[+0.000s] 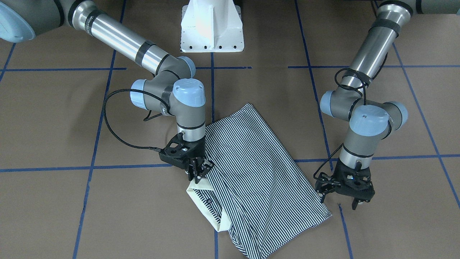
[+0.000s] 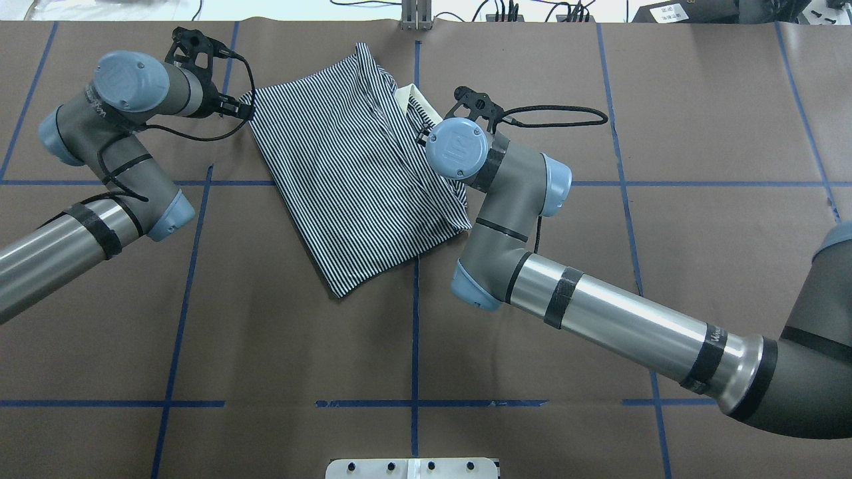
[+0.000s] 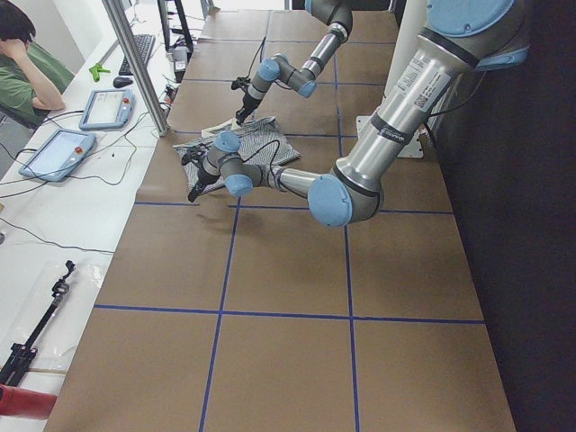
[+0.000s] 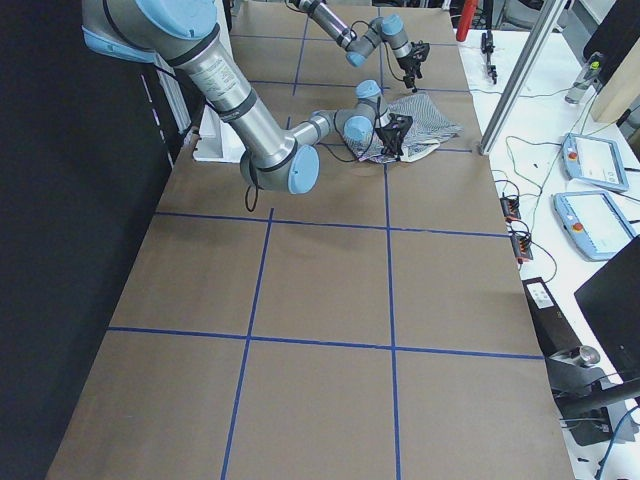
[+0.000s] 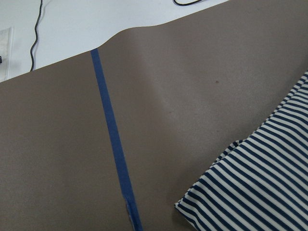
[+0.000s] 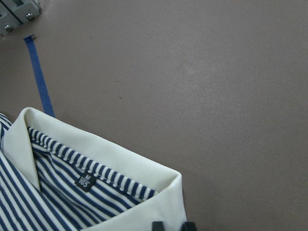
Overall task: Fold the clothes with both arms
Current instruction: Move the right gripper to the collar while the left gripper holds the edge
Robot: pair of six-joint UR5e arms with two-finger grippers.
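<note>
The striped polo shirt (image 1: 251,162) lies partly folded on the brown table, its cream collar (image 1: 201,189) toward the operators' side; it also shows in the overhead view (image 2: 346,179). My right gripper (image 1: 198,176) points down and is closing on the collar's edge. In the right wrist view the collar (image 6: 120,161) with its small label runs down between the fingertips (image 6: 159,225). My left gripper (image 1: 338,202) is open and empty, just above the table beside the shirt's outer corner (image 1: 325,214). The left wrist view shows that striped corner (image 5: 255,187), with no fingers in it.
The white pedestal base (image 1: 212,25) stands at the robot's side of the table. Blue tape lines (image 1: 90,167) grid the brown surface. The far table edge with cables (image 2: 506,10) is close behind the shirt. An operator (image 3: 18,63) and teach pendants (image 3: 58,153) are beyond that edge.
</note>
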